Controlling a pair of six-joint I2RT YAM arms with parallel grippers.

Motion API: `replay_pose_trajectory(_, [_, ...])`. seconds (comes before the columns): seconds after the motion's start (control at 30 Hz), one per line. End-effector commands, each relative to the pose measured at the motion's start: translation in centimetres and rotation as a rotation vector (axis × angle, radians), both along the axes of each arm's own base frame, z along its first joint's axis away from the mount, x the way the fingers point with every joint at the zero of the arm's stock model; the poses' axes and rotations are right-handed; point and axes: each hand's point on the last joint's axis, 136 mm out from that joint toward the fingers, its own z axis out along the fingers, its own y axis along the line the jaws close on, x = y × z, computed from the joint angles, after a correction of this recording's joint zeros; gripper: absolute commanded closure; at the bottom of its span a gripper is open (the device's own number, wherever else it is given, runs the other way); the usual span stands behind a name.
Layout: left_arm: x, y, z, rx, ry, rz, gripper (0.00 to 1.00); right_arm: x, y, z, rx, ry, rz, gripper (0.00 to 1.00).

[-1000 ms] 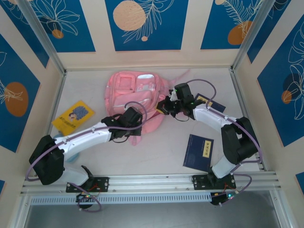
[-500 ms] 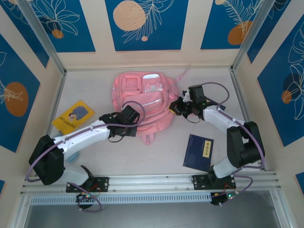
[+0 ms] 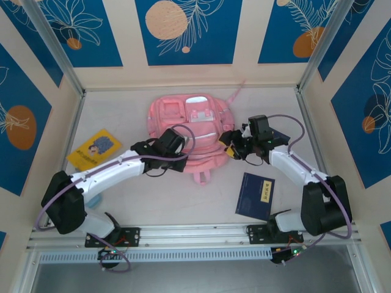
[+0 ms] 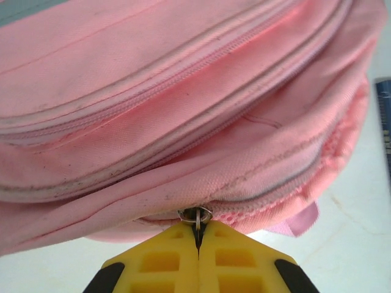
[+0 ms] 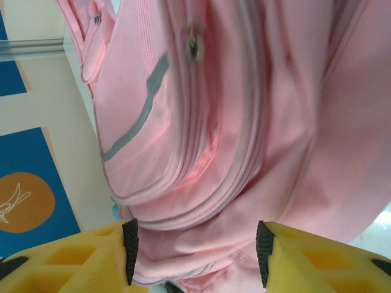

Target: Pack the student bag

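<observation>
1. The student bag [image 3: 186, 131] lies mid-table, toward the far side
2. Left gripper [image 4: 197, 231] pinches its zip pull [image 4: 196, 214]; right gripper [image 5: 195, 253] stands open around bag fabric
3. Zip looks closed; yellow book [image 3: 95, 149] and blue book [image 3: 255, 195] lie unpacked

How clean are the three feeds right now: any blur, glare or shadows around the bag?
Top external: even light and sharp, with only soft shadows beside the student bag and no glare. Left wrist: zip pull and weave are crisp, the far right edge softer. Right wrist: fabric slightly soft up close, no glare.
</observation>
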Motion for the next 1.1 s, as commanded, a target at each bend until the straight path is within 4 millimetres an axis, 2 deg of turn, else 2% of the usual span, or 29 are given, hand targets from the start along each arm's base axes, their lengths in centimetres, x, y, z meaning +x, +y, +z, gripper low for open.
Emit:
replay_pose_trajectory(0.0, [0.3,-3.9,2.6,-0.113,-0.05,-0.104,1.0,-2.1,0.1,-0.6,-0.026,0.111,-0.05,0.43])
replay_pose_trajectory(0.13, [0.1,-5.3,2.2,-0.122,-0.042,-0.132,1.0,-3.2,0.9,-0.5,-0.056,0.161,-0.072,0.43])
replay_pose_trajectory(0.23, [0.1,-5.9,2.0,-0.122,-0.04,-0.144,1.0,-3.4,1.6,-0.7,-0.044,0.181,-0.085,0.5])
replay_pose_trajectory(0.33, [0.1,-6.1,1.8,-0.118,-0.038,-0.15,1.0,-3.4,1.8,-1.1,-0.07,0.192,-0.099,0.58])
replay_pose_trajectory(0.63, [-0.4,-6.3,1.6,-0.116,-0.031,-0.165,1.0,-2.9,1.4,-3.1,-0.124,0.25,-0.135,0.68])
replay_pose_trajectory(0.73, [-0.1,-5.6,1.1,-0.082,-0.03,-0.136,1.0,-2.4,1.4,-3.0,-0.135,0.231,-0.133,0.81])
replay_pose_trajectory(0.87, [-0.1,-4.4,0.2,-0.022,-0.024,-0.108,1.0,-1.7,0.1,-2.4,-0.198,0.176,-0.169,1.0])
replay_pose_trajectory(1.07, [-0.4,-1.5,-1.7,0.106,-0.009,-0.059,1.0,-0.8,-0.9,0.7,-0.251,0.047,-0.153,1.0])
